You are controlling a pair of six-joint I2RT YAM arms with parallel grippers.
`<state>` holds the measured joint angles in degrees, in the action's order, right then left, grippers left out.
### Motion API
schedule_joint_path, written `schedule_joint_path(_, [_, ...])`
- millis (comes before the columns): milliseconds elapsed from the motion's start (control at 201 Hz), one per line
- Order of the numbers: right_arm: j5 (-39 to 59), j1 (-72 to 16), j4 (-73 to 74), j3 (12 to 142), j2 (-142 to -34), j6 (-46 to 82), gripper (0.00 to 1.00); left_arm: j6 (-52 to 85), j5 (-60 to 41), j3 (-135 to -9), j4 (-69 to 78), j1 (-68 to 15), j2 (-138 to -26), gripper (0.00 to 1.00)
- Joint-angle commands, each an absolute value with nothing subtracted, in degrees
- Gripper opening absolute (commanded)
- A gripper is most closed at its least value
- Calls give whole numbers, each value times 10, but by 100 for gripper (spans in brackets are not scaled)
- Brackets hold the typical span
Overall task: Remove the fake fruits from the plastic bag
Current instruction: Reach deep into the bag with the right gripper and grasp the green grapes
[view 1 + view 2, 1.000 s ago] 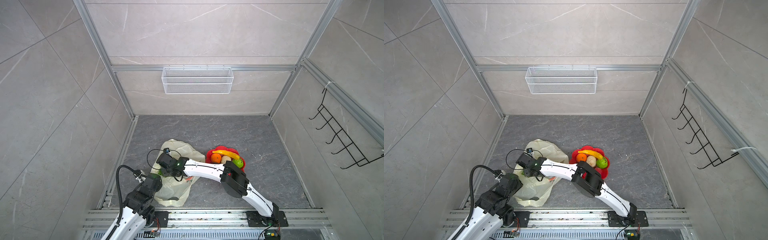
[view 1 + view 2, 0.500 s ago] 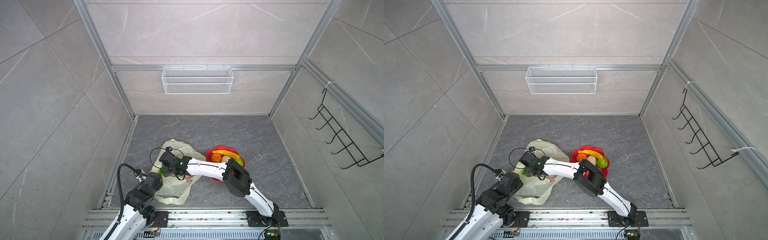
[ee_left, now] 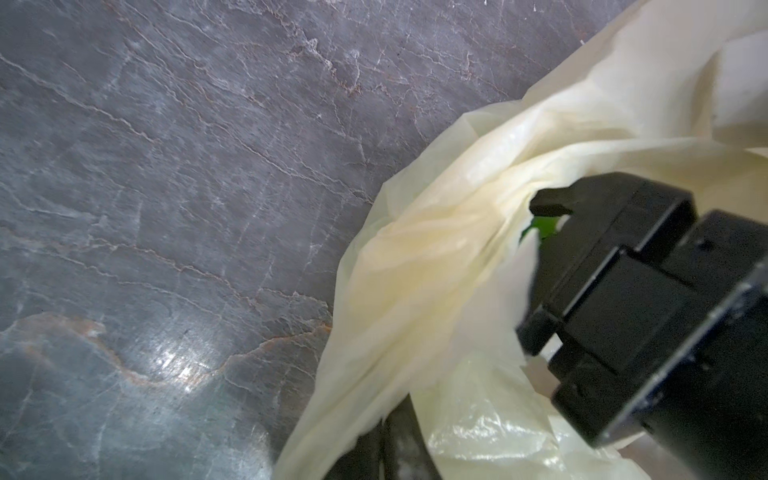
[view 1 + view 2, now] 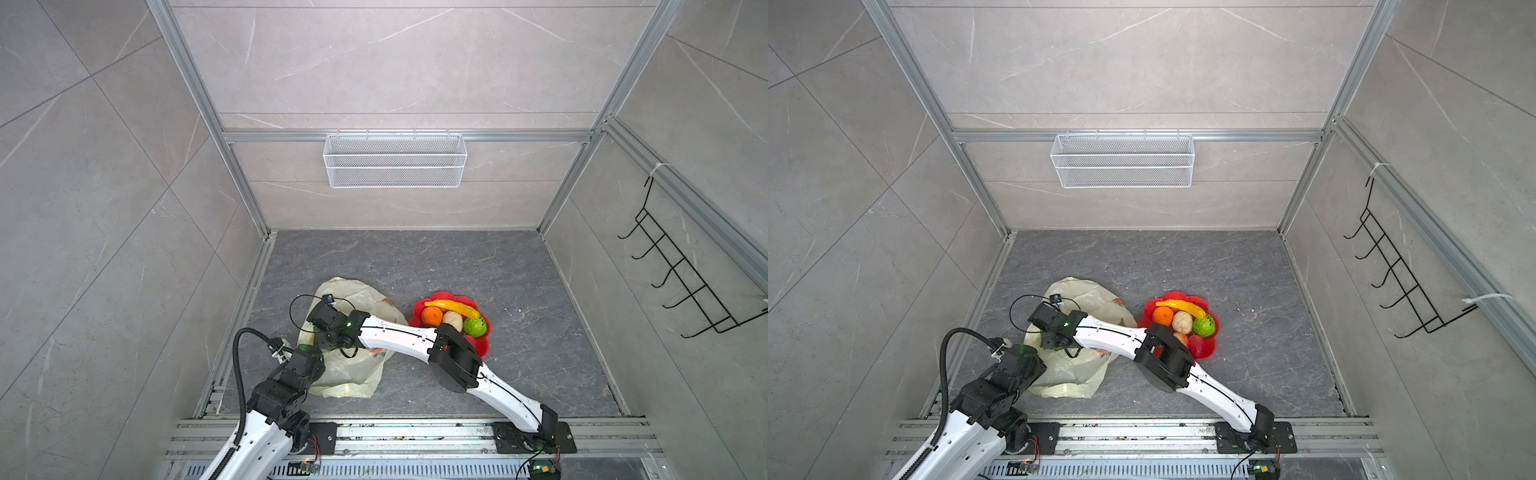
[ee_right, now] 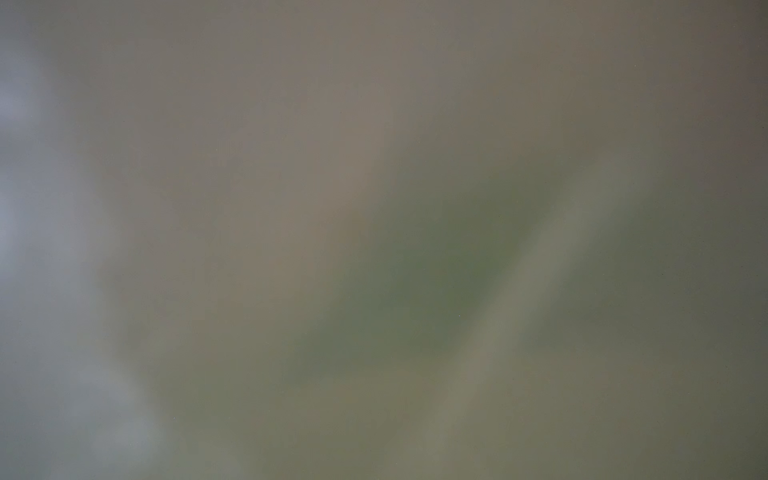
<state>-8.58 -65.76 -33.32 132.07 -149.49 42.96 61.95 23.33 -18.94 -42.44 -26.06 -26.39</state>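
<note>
The right gripper (image 3: 544, 266) sits inside the mouth of the plastic bag (image 4: 353, 374), its arm reaching across the middle toward the counter's left edge. Its black jaws stand apart around a sliver of green fake fruit (image 3: 545, 226). Loose film covers the contact, so I cannot tell whether it grips the fruit or only brackets it. The right wrist view is just a beige-green blur, probably film against the lens.

That fruit lies directly ahead of the right gripper's tips, on the side toward the left edge, between the two grippers. The left gripper (image 4: 307, 358) is just beside it but is clenched, apparently pinching the bag's gathered rim to hold the mouth up. The pick therefore falls to the right arm, and the way out is back toward the plate.

The bag is thin, crinkly, translucent pale-yellow film. It lies slumped near the front-left corner of the counter (image 4: 457, 266), its long axis running front to back.

Near the bag, toward the right, a red flower-shaped plate (image 4: 440, 296) holds a glossy banana (image 4: 451, 306), orange (image 4: 432, 316), beige peach (image 4: 452, 320) and green round fruit (image 4: 474, 327). The counter is dark, veined and stone-like.
</note>
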Motion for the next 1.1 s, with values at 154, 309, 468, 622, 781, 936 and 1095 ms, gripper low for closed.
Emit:
schedule_joint_path(154, [-127, -650, -396, 1352, -1517, 424, 33, 619, 233, -191, -424, -261, -256, 4])
schedule_joint_path(309, [-126, -651, -327, 1269, -1428, 405, 18, 622, 241, -192, -431, -261, -265, 4])
schedule_joint_path(468, [-127, -650, -264, 1182, -1352, 393, 15, 622, 247, -196, -431, -261, -282, 4])
schedule_joint_path(622, [-130, -650, -252, 1148, -1326, 390, 12, 611, 249, -201, -421, -261, -302, 4])
schedule_joint_path(781, [-124, -649, -231, 1107, -1296, 396, 12, 610, 249, -204, -417, -261, -326, 4])
schedule_joint_path(936, [-116, -647, -217, 1056, -1250, 394, 12, 626, 263, -209, -425, -261, -335, 5])
schedule_joint_path(1095, [-111, -644, -198, 992, -1194, 393, 12, 634, 291, -218, -421, -261, -354, 6])
